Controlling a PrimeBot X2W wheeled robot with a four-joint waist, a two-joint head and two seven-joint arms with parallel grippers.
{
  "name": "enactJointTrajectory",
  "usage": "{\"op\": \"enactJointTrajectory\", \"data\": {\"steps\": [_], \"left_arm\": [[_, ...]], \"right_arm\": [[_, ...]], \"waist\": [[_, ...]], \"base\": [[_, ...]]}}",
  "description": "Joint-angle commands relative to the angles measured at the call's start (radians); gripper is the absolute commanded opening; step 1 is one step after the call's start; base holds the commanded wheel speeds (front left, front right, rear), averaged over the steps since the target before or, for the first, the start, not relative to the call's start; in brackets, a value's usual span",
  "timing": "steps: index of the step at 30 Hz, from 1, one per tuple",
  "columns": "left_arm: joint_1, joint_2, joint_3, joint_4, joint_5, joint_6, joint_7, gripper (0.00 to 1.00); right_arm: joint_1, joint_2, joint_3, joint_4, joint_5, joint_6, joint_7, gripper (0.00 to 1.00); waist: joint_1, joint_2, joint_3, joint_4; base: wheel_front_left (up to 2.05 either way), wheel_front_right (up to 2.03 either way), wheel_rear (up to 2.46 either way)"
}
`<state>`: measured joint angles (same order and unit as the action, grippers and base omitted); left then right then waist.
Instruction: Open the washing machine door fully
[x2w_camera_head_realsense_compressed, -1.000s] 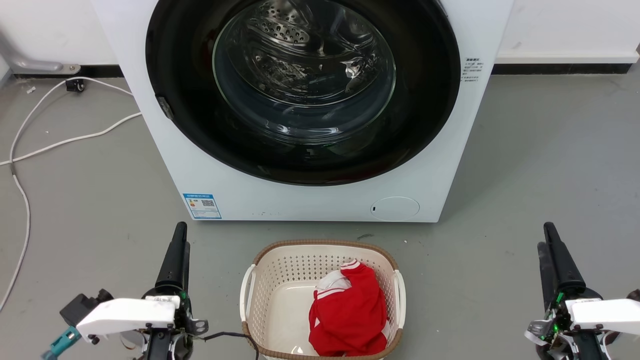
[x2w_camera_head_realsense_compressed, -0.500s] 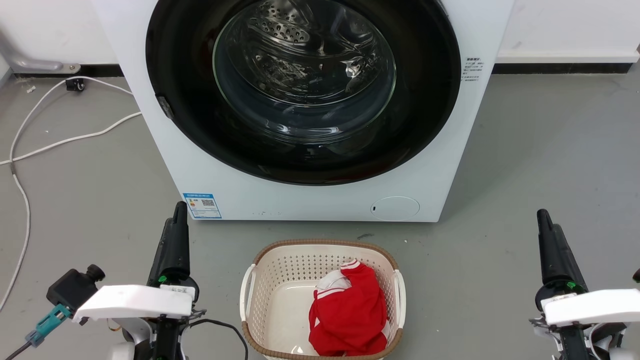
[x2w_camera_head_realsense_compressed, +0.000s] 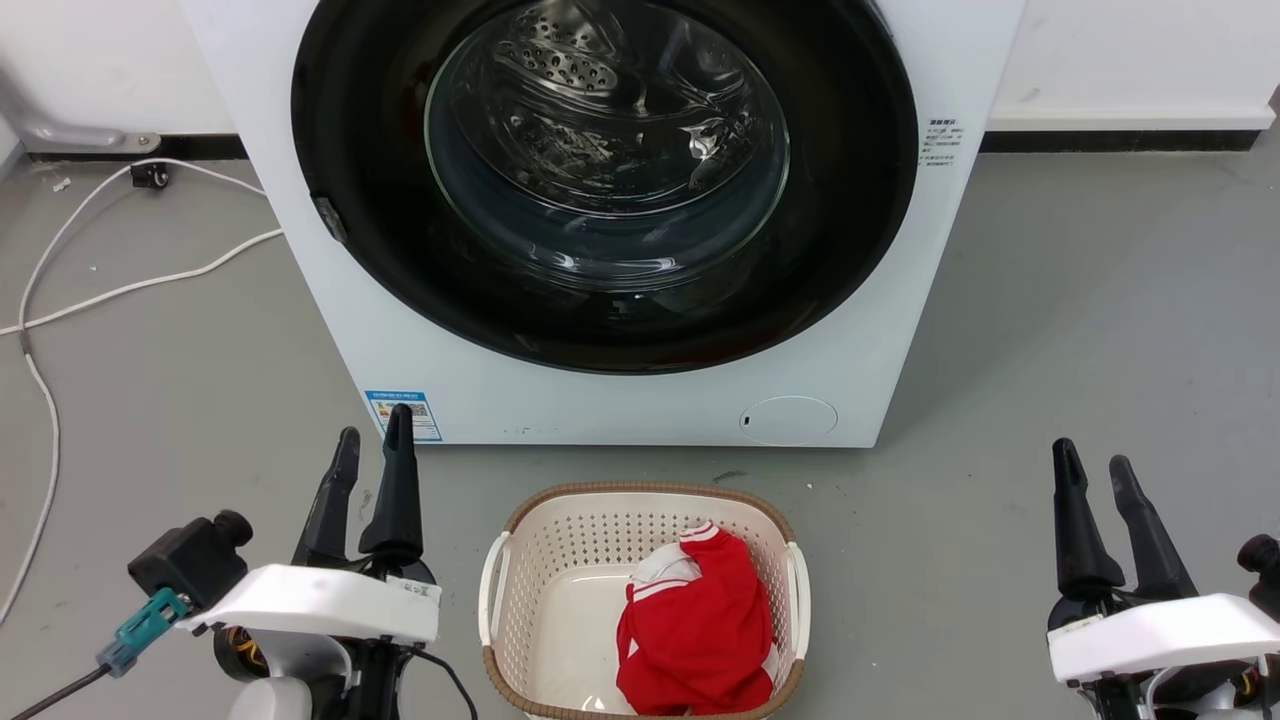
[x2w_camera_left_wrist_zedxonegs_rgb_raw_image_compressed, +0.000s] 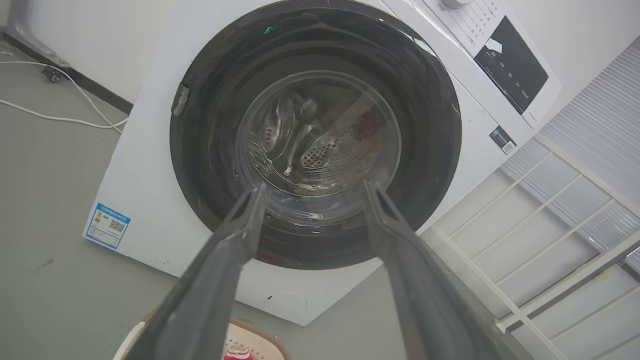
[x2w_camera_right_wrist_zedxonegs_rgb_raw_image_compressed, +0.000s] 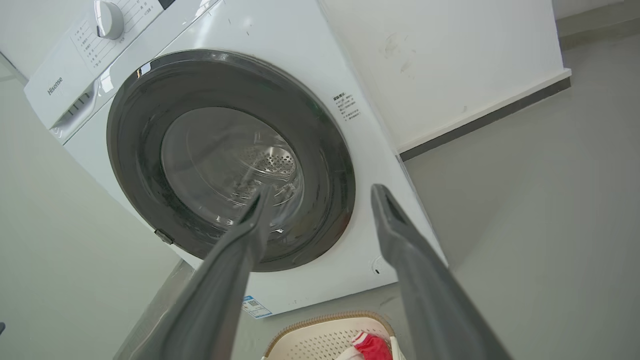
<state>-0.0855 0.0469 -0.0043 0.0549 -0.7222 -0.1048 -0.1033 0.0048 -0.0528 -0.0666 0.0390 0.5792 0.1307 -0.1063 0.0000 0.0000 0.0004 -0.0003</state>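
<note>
At the lower left, the left gripper is spread wide and empty, as is the right gripper. Ahead and above, the door is seen closed on the washing machine; its grey catch is placed nearer the left gripper.

Left gripper, right gripper: two long tapered matt-black fingers each. White angular plastic wrist shell behind each. Left wrist carries black boxy camera module, teal plug, thin black cable.
</note>
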Motion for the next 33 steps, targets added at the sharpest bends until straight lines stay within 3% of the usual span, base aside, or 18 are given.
{"op": "enactJointTrajectory", "data": {"steps": [1, 14, 33], "left_arm": [[-0.005, 0.003, -0.006, -0.011, 0.039, 0.004, -0.01, 1.0], [0.006, 0.025, -0.045, 0.001, 0.25, 0.043, -0.046, 1.0], [0.018, 0.062, -0.09, -0.006, 0.435, 0.105, -0.092, 1.0]], "right_arm": [[0.002, 0.0, 0.003, -0.018, -0.036, 0.0, -0.009, 1.0], [0.012, 0.001, 0.022, -0.041, -0.218, 0.0, -0.03, 1.0], [0.033, 0.002, 0.037, -0.06, -0.409, 0.0, -0.04, 1.0]], "waist": [[0.0, 0.0, -0.001, 0.0], [0.0, 0.0, -0.003, -0.005], [0.0, 0.0, -0.007, -0.003]], "base": [[0.0, 0.0, 0.0], [0.0, 0.0, 0.0], [0.0, 0.0, 0.0]]}}
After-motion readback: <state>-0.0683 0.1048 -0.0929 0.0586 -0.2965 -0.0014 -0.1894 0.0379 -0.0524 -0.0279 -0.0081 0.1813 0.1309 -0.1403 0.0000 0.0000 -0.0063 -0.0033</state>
